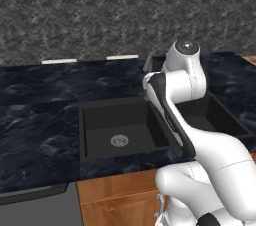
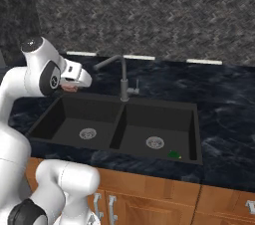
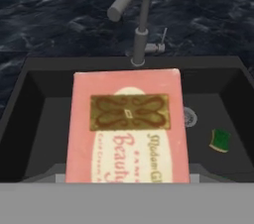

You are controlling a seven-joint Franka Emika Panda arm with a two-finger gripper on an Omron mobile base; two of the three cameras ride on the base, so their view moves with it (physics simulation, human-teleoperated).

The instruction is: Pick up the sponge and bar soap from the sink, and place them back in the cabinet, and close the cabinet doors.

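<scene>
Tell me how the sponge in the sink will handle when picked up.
The sponge looks small and flat, so probably light and unlikely to roll. Lying low by the basin's corner, it may be awkward to grasp. Softness can't be judged.

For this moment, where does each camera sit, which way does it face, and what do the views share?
Left base view: behind the arm's left, facing down over the sink; the arm rises lower right.
Right base view: behind its right; the gripper holds the bar soap; the arm rises lower left.
Hand view: along the gripper, soap close, sponge below.
Shared: sink, faucet.
</scene>
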